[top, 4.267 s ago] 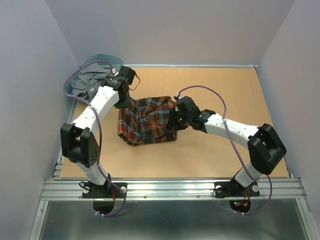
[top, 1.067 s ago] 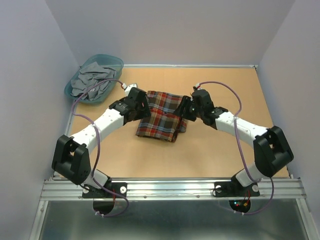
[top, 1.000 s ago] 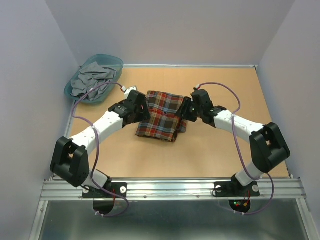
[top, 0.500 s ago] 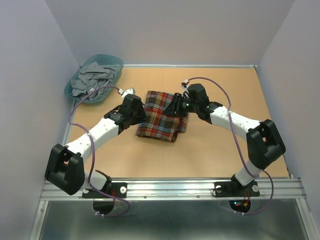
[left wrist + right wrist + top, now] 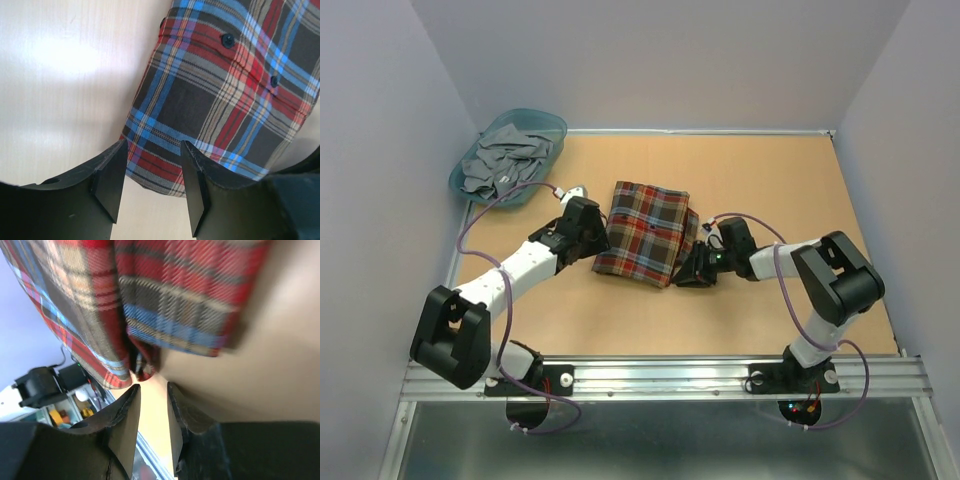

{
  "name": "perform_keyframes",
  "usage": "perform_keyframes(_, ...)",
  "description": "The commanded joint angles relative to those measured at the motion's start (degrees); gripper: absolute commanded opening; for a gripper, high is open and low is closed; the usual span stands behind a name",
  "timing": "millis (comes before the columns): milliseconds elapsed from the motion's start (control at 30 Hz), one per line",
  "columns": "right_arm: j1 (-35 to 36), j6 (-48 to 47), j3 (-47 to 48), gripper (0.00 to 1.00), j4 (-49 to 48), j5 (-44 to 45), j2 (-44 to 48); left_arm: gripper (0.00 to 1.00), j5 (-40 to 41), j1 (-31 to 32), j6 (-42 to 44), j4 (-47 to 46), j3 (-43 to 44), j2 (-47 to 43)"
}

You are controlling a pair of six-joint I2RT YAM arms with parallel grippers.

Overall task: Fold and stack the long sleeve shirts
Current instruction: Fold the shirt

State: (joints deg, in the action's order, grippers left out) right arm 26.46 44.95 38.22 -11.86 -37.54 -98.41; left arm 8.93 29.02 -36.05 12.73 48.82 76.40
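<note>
Two risks stand out. The folded flannel shirt in red, brown, navy and yellow plaid (image 5: 645, 232) lies flat on the tan desk (image 5: 780, 180), somewhat nearer its left edge than its right. The left pincer (image 5: 594, 240) sits at the shirt's left side, jaws apart and empty. The right pincer (image 5: 688, 276) lies low at the shirt's near right corner, jaws nearly together with nothing between them. If either closes on the top layer alone, lifting would likely peel the fold open. A sideways nudge could rumple the hem.
</note>
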Motion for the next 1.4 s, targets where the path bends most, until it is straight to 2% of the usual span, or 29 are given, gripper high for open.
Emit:
perform_keyframes(0, -2.72, -2.76, -2.36, 0.34, -6.16, -0.87, -0.11, 0.57, -0.40, -0.19, -0.33, -1.57, -1.27, -1.78)
perform_keyframes(133, -2.99, -4.08, -0.35, 0.34, -4.94, -2.01, 3.38, 0.54, -2.94, -0.10, 0.02, -2.80, -1.62, -2.22)
perform_keyframes(300, -2.99, -5.66, 4.23, 0.38, 2.18, 0.09, 10.77, 0.51, -4.62, -0.19, -0.16, -5.79, -3.20, -2.22)
perform_keyframes(433, -3.08, -5.23, 7.13, 0.50, 6.49, 7.81, 15.00, 0.51, -4.62, -0.01, -0.16, -6.05, -3.99, -3.18)
perform_keyframes(500, -3.34, -4.78, 8.45, 0.52, 8.25, 11.94, 15.62, 0.51, -4.62, 0.34, -0.16, -6.84, -4.52, -4.94)
perform_keyframes(533, -3.78, -4.35, 8.98, 0.53, 8.51, 14.23, 15.27, 0.51, -4.62, 0.86, -0.16, -7.28, -4.61, -5.55)
perform_keyframes(633, -7.11, -3.29, 12.39, 0.53, 9.04, 13.82, 11.86, 0.51, -4.62, 4.98, -0.16, -8.69, -4.35, -6.70)
perform_keyframes(667, -7.47, -3.20, 13.19, 0.53, 9.22, 13.98, 10.97, 0.51, -4.62, 8.91, -0.16, -9.04, -3.56, -6.62)
perform_keyframes(767, -8.70, -2.76, 16.26, 0.53, 9.57, 14.86, 8.07, 0.51, -4.62, 16.22, -0.16, -9.22, -1.11, -4.43)
perform_keyframes(1000, -10.37, -2.15, 22.77, 0.51, 9.75, 14.34, 0.95, 0.51, -4.62, 24.32, -0.16, -7.28, 9.25, 9.35)
perform_keyframes(1267, -10.64, -1.09, 22.26, 0.41, 9.75, 17.15, -1.70, 0.51, -4.62, 25.21, -0.16, -2.98, 23.94, 23.08)
perform_keyframes(1300, -10.72, -0.83, 21.47, 0.40, 9.75, 17.15, -1.96, 0.46, 22.09, 25.21, 12.20, -1.41, 26.83, 25.35)
perform_keyframes(1333, -10.90, -0.65, 20.94, 0.40, 9.75, 17.15, -2.05, 0.63, 23.14, 25.30, 12.15, -0.61, 28.16, 26.33)
perform_keyframes(1367, -10.90, -0.56, 20.59, 0.40, 9.66, 17.24, -2.14, 0.63, 23.85, 25.21, 12.06, 0.62, 30.35, 27.21)
